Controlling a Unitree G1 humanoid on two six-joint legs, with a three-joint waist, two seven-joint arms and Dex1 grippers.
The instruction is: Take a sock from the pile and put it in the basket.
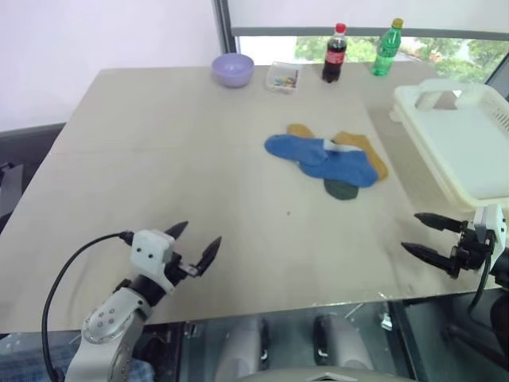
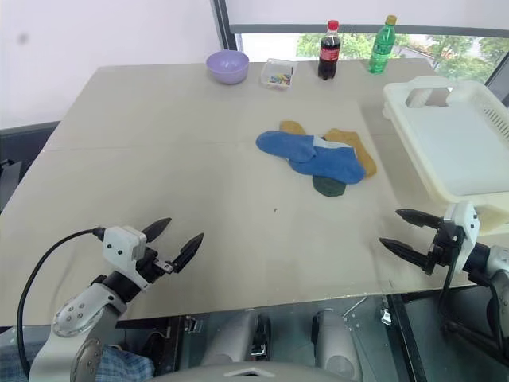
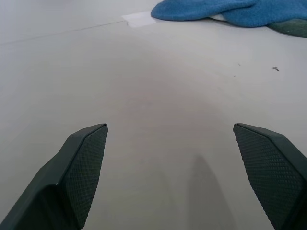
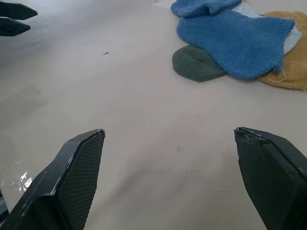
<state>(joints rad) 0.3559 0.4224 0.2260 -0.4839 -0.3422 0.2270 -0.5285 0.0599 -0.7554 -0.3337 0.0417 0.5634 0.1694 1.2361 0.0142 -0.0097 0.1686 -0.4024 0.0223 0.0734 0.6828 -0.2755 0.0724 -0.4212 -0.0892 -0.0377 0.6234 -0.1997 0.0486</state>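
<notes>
The sock is seen atop the pile at table centre — basket at its 3 o'clock. Left gripper and right gripper: jaws spread wide, nothing held.

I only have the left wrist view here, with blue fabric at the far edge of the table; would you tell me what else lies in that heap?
Observer: The soft royal-blue sock lies on top of the small loose pile of flat socks, over mustard-yellow, light grey and dark green ones.
Operator: Thank you. Where is the container?
Observer: The large cream-white slotted plastic basket stands at the table's right edge, to the right of the pile.
Operator: And the other arm?
Observer: The right gripper hovers open near the basket's front corner, holding nothing.
Operator: Is mine empty too?
Observer: Yes, the left gripper is open over bare table, well short of the pile.
</notes>
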